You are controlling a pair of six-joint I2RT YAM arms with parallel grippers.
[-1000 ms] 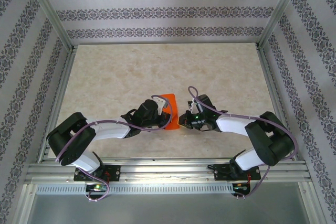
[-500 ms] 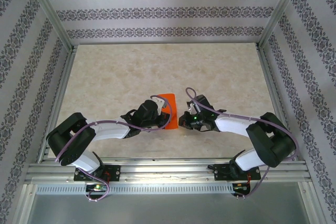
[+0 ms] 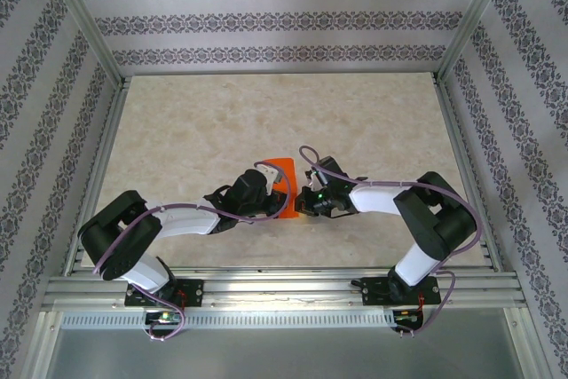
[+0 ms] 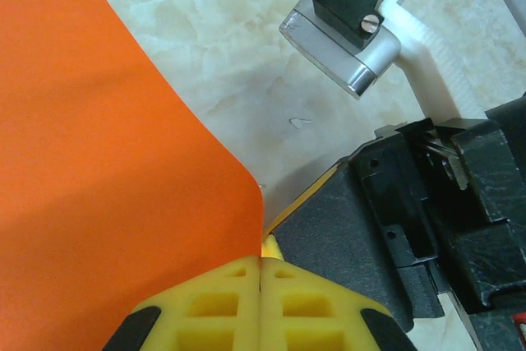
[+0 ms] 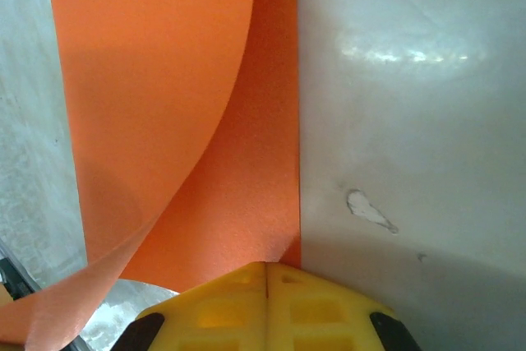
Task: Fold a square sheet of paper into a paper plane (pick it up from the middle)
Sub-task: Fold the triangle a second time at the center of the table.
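The square sheet of paper [image 3: 284, 171] is bright orange and lies near the middle of the table [image 3: 222, 122], between my two grippers. My left gripper [image 3: 279, 195] is shut on one edge of the sheet [image 4: 107, 154], which curls up and over from the yellow fingertips [image 4: 230, 293]. In the right wrist view the lifted half bends over the flat half of the sheet [image 5: 246, 170]. My right gripper [image 3: 303, 205] is shut, with its tips [image 5: 267, 267] at the sheet's near corner on the table. Its black body [image 4: 386, 236] sits close beside my left jaws.
Aluminium rails [image 3: 275, 288] run along the near edge and posts stand at the corners, with patterned walls [image 3: 266, 19] around. Open table lies behind and to both sides of the sheet. A small chip [image 5: 367, 208] marks the surface just right of the paper.
My right gripper has slid left and slightly away, from beside the sheet to its corner, with the arm bending further. The left gripper and the sheet have barely moved.
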